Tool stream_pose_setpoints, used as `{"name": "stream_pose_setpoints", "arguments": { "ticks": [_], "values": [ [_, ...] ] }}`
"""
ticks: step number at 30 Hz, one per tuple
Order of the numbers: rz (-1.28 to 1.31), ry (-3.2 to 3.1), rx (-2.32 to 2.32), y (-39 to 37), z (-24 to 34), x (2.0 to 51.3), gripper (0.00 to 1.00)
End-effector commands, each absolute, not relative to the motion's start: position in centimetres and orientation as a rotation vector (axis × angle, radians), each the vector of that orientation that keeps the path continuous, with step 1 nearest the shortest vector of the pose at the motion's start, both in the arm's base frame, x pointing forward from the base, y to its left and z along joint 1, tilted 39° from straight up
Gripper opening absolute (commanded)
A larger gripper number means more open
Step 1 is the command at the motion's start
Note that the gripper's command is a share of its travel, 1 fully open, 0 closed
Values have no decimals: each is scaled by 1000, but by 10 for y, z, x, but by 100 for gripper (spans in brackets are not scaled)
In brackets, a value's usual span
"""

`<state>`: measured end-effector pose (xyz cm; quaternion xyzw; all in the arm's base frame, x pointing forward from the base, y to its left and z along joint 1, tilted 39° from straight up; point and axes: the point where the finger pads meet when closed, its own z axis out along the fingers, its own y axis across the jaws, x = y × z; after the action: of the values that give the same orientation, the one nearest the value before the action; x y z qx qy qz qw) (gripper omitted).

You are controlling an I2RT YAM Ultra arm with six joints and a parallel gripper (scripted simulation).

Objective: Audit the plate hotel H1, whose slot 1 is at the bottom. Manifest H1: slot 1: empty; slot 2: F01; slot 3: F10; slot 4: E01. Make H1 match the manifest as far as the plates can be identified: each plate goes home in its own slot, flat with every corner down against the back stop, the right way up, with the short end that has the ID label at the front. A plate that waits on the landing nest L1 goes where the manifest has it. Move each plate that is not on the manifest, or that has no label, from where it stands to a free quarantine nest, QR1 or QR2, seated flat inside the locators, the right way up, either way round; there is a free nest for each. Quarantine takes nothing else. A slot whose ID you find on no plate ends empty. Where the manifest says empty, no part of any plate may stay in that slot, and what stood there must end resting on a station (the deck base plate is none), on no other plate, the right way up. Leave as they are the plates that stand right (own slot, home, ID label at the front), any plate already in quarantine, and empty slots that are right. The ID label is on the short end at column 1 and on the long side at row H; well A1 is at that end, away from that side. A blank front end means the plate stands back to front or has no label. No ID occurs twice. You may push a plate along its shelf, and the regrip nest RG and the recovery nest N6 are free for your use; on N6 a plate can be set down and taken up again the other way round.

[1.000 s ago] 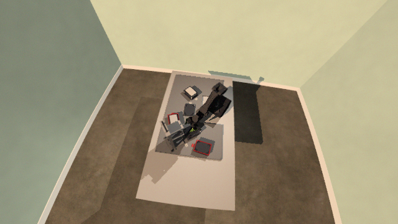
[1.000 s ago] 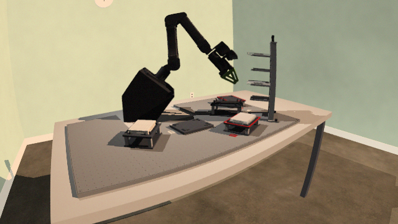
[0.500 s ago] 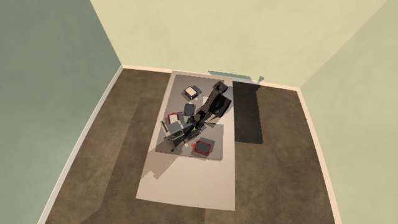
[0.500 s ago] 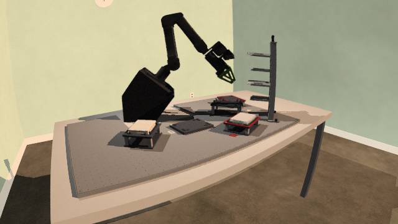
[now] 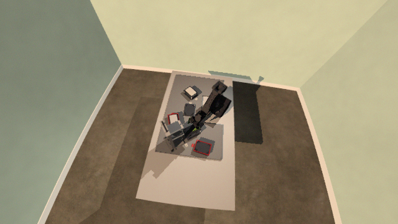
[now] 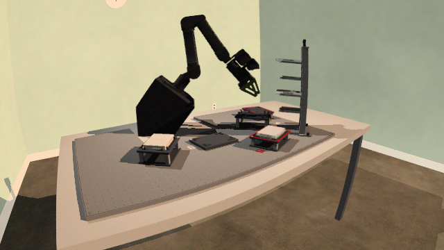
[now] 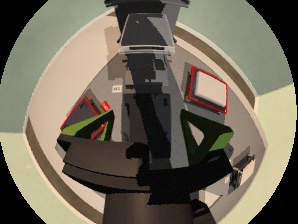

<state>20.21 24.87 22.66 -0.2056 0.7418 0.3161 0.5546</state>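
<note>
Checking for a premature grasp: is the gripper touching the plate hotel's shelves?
Apart. The exterior view shows the open gripper hanging in the air, wall showing between it and the plate hotel.
</note>
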Motion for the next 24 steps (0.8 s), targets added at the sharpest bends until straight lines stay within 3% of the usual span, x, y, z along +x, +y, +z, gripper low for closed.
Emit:
{"name": "stream_pose_setpoints", "arguments": {
  "ticks": [1,5,7,24],
  "values": [
    [752,1734,-462,251,225,205,100],
    [778,1694,-447,255,243,206,100],
    [753,1734,-463,255,220,207,100],
    [752,1734,-463,267,200,213,100]
  ]
}}
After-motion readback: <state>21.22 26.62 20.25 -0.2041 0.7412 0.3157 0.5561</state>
